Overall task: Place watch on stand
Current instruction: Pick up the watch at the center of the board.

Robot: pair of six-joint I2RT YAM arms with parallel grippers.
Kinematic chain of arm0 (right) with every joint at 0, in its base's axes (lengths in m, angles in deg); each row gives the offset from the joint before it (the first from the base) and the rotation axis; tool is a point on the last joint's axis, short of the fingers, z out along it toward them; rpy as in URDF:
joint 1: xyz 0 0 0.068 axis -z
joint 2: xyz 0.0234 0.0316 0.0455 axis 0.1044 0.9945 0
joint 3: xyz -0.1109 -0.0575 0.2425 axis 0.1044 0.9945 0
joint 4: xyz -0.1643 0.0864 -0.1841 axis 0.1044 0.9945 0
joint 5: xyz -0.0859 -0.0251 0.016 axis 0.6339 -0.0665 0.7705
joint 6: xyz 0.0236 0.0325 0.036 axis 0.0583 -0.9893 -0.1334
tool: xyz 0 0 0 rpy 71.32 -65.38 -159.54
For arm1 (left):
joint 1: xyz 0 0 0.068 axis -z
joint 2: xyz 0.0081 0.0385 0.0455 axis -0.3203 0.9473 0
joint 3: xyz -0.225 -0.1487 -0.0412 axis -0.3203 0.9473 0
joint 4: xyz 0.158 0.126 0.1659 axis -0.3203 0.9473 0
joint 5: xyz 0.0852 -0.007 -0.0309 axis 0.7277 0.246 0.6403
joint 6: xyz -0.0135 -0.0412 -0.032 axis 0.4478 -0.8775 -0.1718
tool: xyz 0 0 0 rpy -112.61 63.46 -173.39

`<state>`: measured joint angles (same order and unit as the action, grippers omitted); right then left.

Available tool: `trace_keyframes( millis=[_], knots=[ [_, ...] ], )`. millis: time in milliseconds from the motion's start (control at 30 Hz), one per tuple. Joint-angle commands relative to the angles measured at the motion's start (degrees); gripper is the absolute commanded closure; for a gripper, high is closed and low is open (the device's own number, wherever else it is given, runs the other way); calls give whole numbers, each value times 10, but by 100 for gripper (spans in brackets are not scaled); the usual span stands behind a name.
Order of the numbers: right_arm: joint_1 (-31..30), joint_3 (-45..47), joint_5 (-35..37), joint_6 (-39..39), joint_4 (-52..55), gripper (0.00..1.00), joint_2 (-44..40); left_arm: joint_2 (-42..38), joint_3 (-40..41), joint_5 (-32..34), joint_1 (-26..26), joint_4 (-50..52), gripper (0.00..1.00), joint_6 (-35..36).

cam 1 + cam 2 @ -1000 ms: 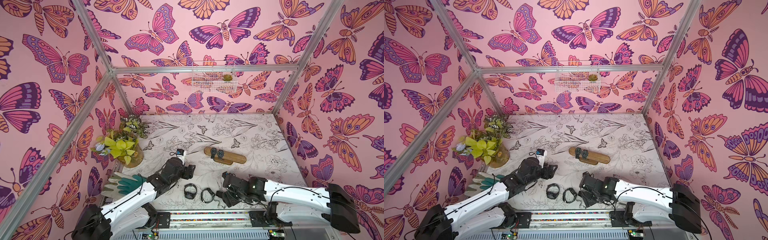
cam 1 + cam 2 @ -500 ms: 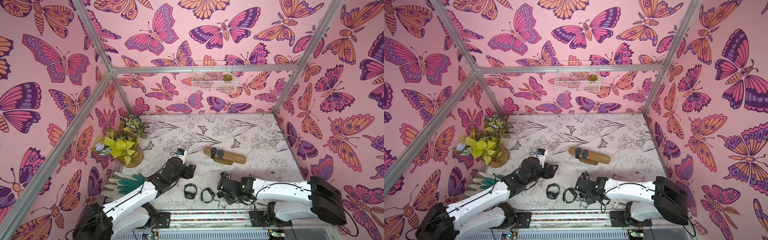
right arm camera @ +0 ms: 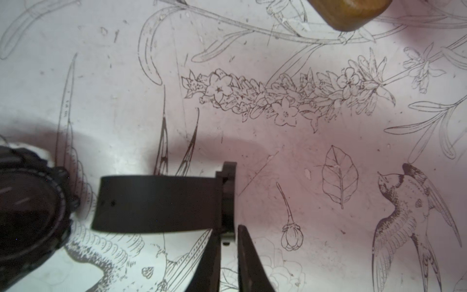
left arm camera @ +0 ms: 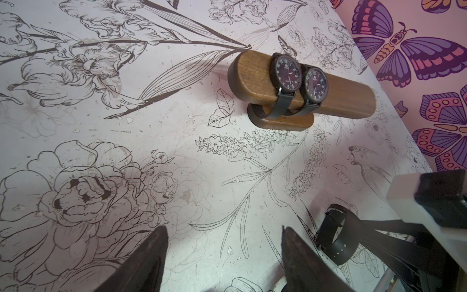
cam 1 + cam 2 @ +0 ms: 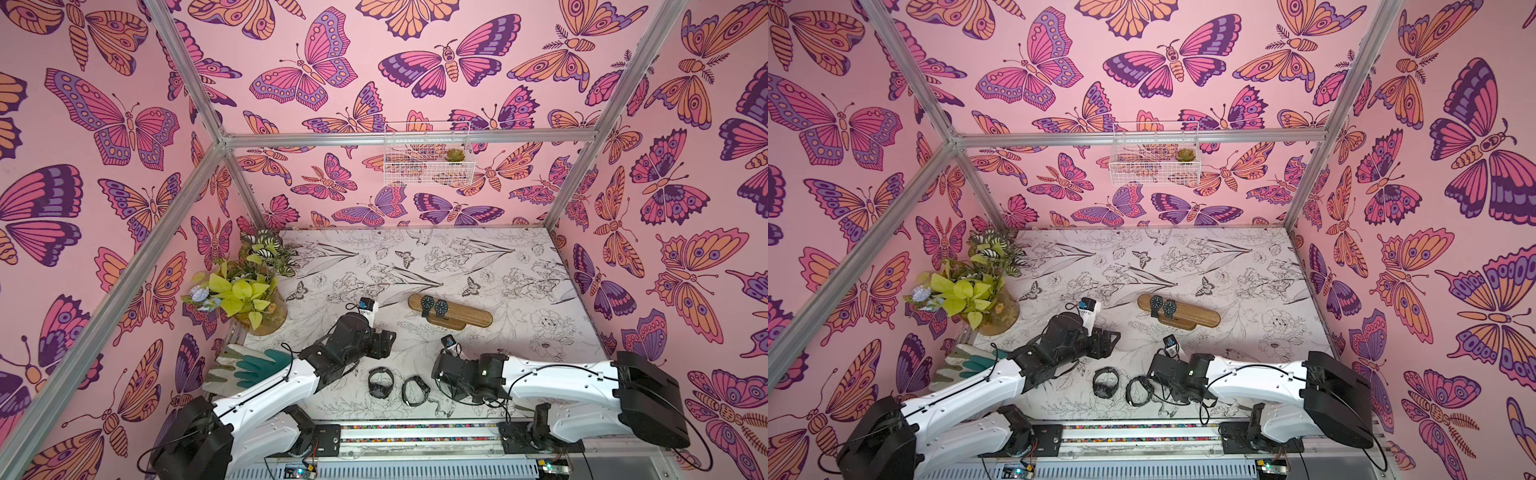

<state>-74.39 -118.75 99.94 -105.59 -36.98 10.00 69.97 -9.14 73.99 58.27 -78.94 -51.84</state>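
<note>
The wooden stand lies mid-table with two dark watches strapped round its left part. Two more black watches lie near the front edge in both top views. My right gripper is shut on the case end of the right-hand watch, whose strap loop stands on edge on the table. The other loose watch lies just left of it. My left gripper hovers open and empty behind them.
A potted plant stands at the left wall, with green-and-white gloves in front of it beside my left arm. A white wire basket hangs on the back wall. The arms' rail runs along the front edge.
My right gripper has slid toward the back up to the right-hand loose watch and shut on it. The left arm has stayed in place, still open.
</note>
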Motion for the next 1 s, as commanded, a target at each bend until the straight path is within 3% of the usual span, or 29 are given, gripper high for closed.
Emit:
trace_keyframes(
  millis=[0, 367, 700, 967],
  knots=[
    [1, -11, 37, 7, -19, 77, 17, 4, -10, -8, -4, -6, 27, 9],
    [16, -19, 48, 60, -78, 59, 46, 10, -17, -18, -4, -5, 27, 19],
    [41, -2, 21, -39, 12, 57, -23, 28, -25, -38, -4, -5, 30, 19],
    [36, -20, -75, -66, -47, 48, -43, 27, -26, -31, -4, -5, 30, 21]
  ],
)
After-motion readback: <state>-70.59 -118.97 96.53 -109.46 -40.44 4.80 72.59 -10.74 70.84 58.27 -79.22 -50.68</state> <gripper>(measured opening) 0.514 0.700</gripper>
